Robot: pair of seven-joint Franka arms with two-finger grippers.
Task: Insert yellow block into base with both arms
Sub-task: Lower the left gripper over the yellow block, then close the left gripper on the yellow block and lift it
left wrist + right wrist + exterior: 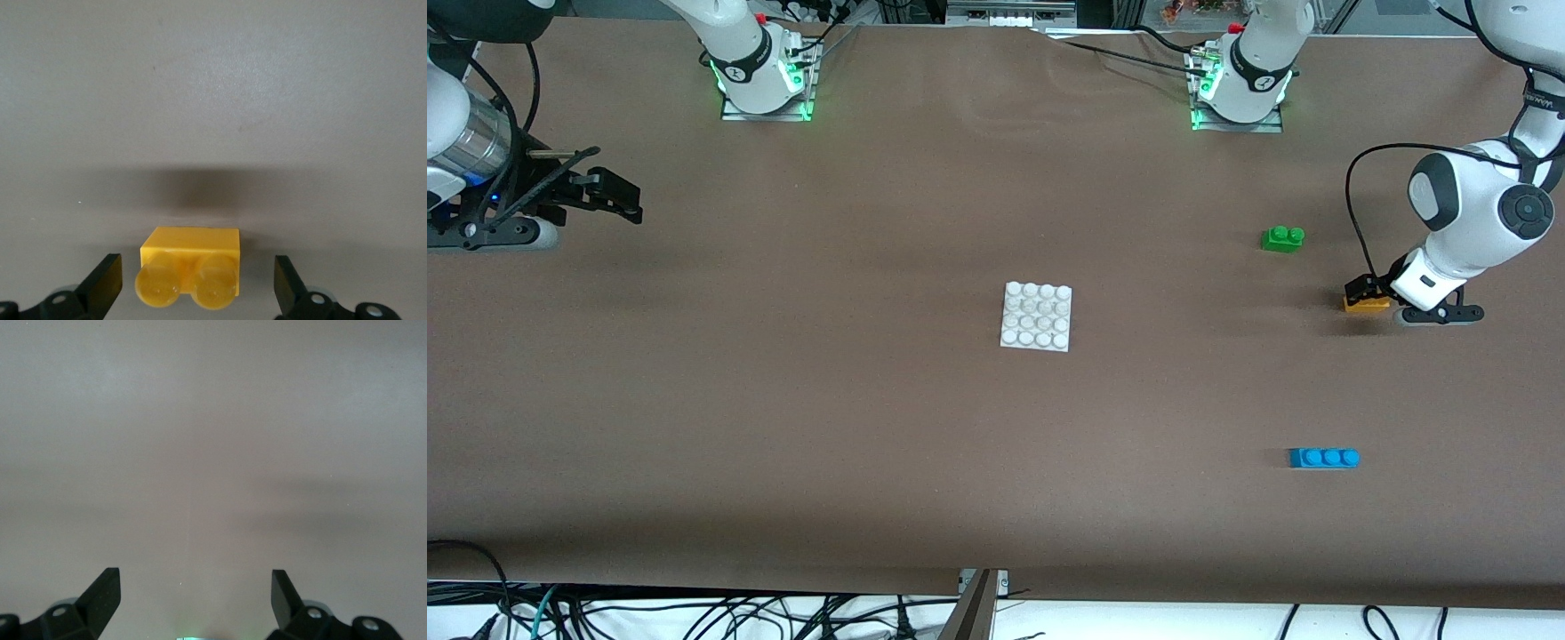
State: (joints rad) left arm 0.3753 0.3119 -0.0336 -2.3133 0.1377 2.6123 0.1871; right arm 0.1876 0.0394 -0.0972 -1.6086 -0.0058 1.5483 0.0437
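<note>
The yellow block (1367,305) (193,247) lies on the brown table near the left arm's end, its two studs facing the left wrist camera. My left gripper (1363,292) (198,277) is down at it and open, one finger on each side with a gap to the block on both. The white studded base (1037,316) lies flat in the middle of the table with nothing on it. My right gripper (615,191) (195,593) waits open over bare table at the right arm's end, holding nothing.
A green two-stud brick (1283,238) lies beside the yellow block, farther from the front camera. A blue three-stud brick (1324,458) lies nearer to the front camera. The table's front edge (996,594) has cables below it.
</note>
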